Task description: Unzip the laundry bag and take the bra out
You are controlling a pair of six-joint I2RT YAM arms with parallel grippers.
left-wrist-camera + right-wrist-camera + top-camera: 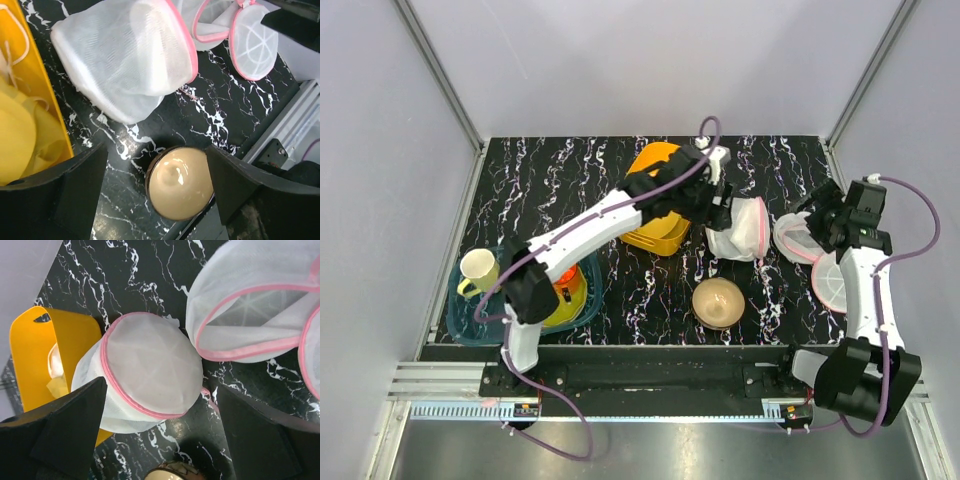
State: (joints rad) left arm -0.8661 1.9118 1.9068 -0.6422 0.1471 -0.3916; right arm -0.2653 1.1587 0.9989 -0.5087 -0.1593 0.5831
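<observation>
left claw (156, 187) released, above the laundry bag (740, 228), which lies on its side on the worktop (550, 180) beside the yellow bin (655, 238) and looks zipped. i can't see the bra. right claw (161, 410) released, near it. step: unzip. next: 1 claw pins the bag, the other finds the zip pull.

White pink-trimmed laundry bag (738, 228), tan bowl (717, 301), yellow bin (658, 236), black white-veined table (550, 180)

The laundry bag's (150, 370) mesh is too cloudy to show what lies inside, and its zip pull cannot be made out. From above, the left gripper (720, 212) covers part of its edge. The right wrist view's lower edge cuts off the bowl (169, 474).
</observation>
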